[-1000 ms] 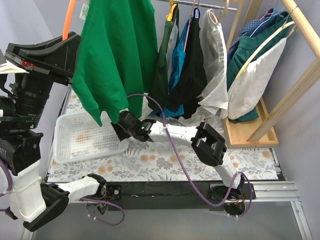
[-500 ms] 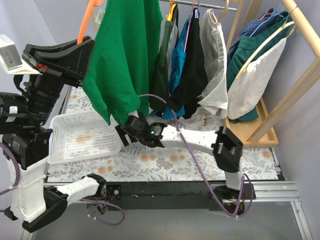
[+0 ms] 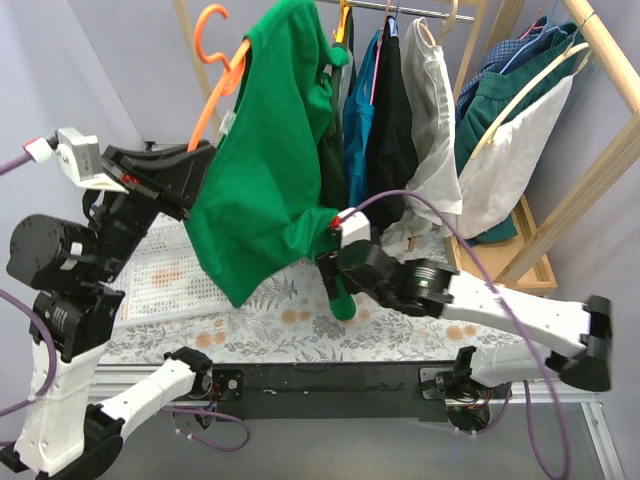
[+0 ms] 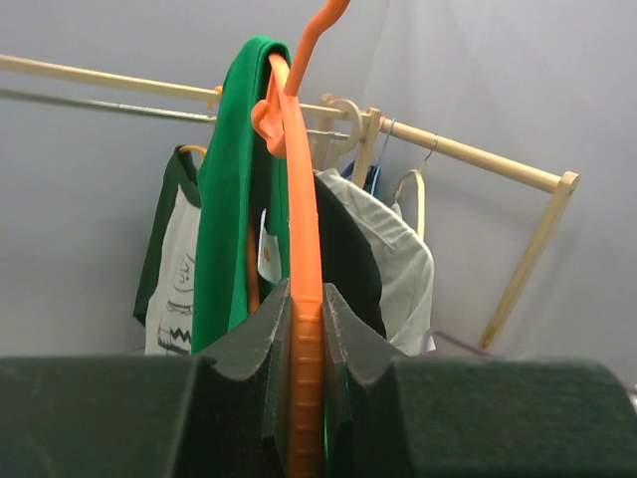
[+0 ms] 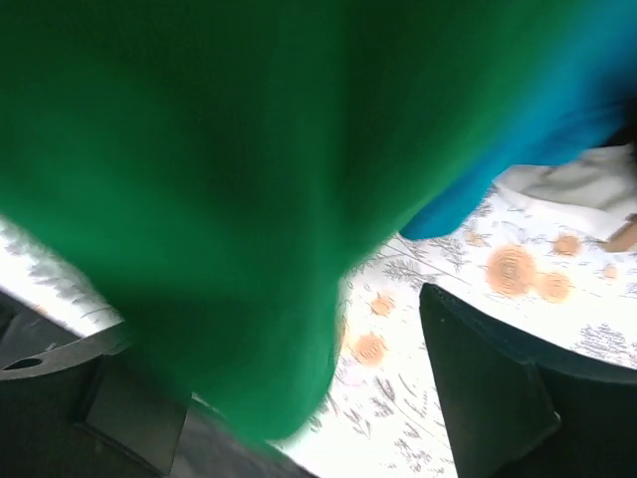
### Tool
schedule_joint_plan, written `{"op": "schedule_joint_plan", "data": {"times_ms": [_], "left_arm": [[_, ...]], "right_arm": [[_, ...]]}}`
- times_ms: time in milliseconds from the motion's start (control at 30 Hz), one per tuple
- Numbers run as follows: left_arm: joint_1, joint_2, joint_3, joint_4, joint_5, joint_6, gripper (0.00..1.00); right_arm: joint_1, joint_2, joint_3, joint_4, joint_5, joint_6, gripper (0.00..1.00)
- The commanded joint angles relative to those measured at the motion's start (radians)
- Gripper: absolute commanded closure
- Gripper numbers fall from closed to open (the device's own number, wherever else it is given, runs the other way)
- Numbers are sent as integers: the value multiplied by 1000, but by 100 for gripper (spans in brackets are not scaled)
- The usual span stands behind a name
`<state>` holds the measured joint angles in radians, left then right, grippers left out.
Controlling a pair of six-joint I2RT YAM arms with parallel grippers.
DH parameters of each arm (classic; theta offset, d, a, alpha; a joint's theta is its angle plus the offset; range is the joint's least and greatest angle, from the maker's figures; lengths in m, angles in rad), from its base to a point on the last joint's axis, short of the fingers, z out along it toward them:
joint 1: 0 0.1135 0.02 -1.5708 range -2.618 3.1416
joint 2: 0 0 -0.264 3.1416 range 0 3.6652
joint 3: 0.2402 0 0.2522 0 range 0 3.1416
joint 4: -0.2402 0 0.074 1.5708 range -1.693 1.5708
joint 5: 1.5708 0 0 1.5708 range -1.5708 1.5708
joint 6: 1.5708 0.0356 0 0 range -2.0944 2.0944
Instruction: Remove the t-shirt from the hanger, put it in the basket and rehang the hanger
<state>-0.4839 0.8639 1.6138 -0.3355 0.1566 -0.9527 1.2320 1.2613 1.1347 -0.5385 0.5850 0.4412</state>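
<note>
Movement first: a second ago the orange hanger (image 3: 213,75) was held high and far out from the clothes rack (image 3: 590,40), with the green t-shirt (image 3: 265,170) draped square over it. Now I have the hanger swung in close to the rack and tipped steeply, and its outer arm, the one away from the rack, stands bare. The shirt is bunched on the rack-side end, up near the hook, and hangs from there toward the floral counter (image 3: 300,320), almost brushing the dark garments on the rack.

My right arm has also risen and drawn back to the right, and its claw (image 3: 335,265) has gone from part-closed to wide. I read this as half the job done: one shoulder is off, the other still catches, so the shirt is not free yet.

Left claw (image 4: 306,368): pressed together on the lower bar of the hanger, which runs straight up between the two fingers in the left wrist view. That grip looks firm and centred.

Right claw (image 5: 299,398): spread wide at the shirt's lower hem. In its wrist view green cloth fills the gap and sags between the fingers (image 5: 488,388), touching or nearly so, but nothing is pinched. A tail of hem hangs below it, near the counter.
</note>
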Motion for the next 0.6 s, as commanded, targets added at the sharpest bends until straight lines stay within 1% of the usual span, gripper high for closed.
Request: {"op": "schedule_joint_plan", "data": {"times_ms": [0,33,133,233,267,333,367,433,467,500,533,567], "left_arm": [[-1,-91,-106,-16,-77,-11,100],[-1,-98,-120,-22,-87,-11,100],[-1,-120,-175,-57,-144,12,100],[-1,-117,-218,-111,-268,51,100],[-1,-117,-221,-140,-300,61,100],[-1,-121,-233,-166,-354,83,100],[-1,-126,-236,-184,-392,88,100],[-1,-143,-252,-215,-407,85,100],[-1,-152,-256,-230,-408,80,100],[-1,-158,-261,-241,-408,74,100],[-1,-175,-273,-263,-405,68,100],[-1,-186,-278,-272,-381,68,100]], "right_arm": [[3,-184,-38,-85,-34,-65,6],[3,-206,-45,-107,-40,-67,5],[3,-276,-26,-217,12,-33,2],[3,-304,43,-296,77,-50,2],[3,-295,110,-299,102,-67,2],[3,-271,184,-304,127,-119,2],[3,-235,254,-293,136,-142,2],[3,-186,336,-276,159,-180,2],[3,-134,371,-243,167,-232,2],[3,-105,451,-223,162,-263,2],[3,-79,483,-203,159,-288,2],[3,-30,519,-152,135,-355,2]]}}
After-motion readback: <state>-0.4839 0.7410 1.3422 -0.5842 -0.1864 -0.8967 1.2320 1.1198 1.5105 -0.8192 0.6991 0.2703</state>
